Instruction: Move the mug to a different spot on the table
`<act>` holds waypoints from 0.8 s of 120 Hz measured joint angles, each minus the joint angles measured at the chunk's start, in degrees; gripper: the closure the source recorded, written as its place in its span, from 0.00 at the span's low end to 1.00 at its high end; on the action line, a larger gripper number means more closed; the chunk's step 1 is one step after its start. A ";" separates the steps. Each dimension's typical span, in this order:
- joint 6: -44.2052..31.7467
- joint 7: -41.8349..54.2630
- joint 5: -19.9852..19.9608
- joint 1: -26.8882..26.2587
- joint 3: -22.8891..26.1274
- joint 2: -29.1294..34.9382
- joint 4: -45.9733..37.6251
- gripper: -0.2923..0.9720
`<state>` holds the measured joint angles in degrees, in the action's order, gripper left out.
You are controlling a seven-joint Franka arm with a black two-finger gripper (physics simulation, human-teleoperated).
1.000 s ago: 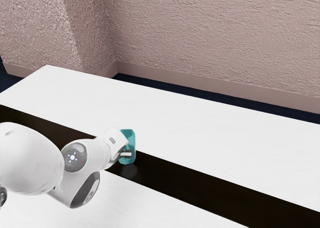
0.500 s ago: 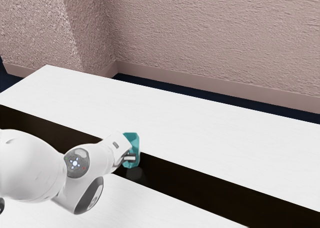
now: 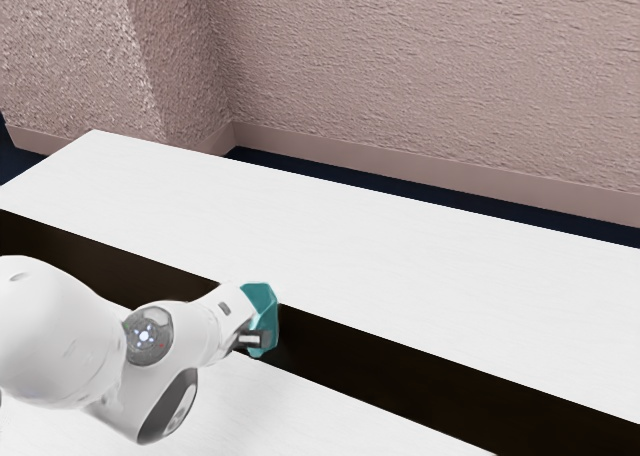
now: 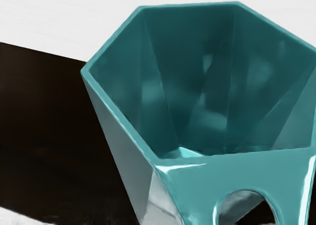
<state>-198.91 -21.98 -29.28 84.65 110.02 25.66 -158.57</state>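
A teal faceted mug (image 3: 262, 302) hangs at the end of my arm, over the near edge of the table's black stripe (image 3: 400, 366). My gripper (image 3: 257, 331) is shut on the mug, with one pale finger pad (image 3: 254, 338) showing against its lower side. From the wrist view I look straight into the open mug (image 4: 207, 87). Its handle arch (image 4: 242, 205) is close under my hand, and the dark stripe (image 4: 44, 116) lies behind it.
The white table (image 3: 400, 246) runs across the exterior view, with a wide black band across it. A textured pink wall (image 3: 420, 66) and a dark floor strip lie beyond the far edge. My arm's large white joints (image 3: 60, 336) take up the lower left.
My hand has carried the mug a little lower in the exterior view, toward the near edge of the black stripe. The arm's elbow has shifted slightly.
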 joint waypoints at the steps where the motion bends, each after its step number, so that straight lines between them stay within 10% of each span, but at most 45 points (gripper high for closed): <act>1: 0.10 0.01 -0.01 0.00 0.02 -0.19 -0.12 0.38; 56: 16.74 0.34 0.23 -0.67 -3.88 -14.52 -1.60 0.25; 77: 34.35 0.41 9.66 -22.78 -30.50 -14.68 4.95 0.24; 96: 50.80 0.47 17.66 -28.00 -35.78 -14.51 11.35 0.24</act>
<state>-148.11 -21.51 -11.62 56.64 74.24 11.15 -147.23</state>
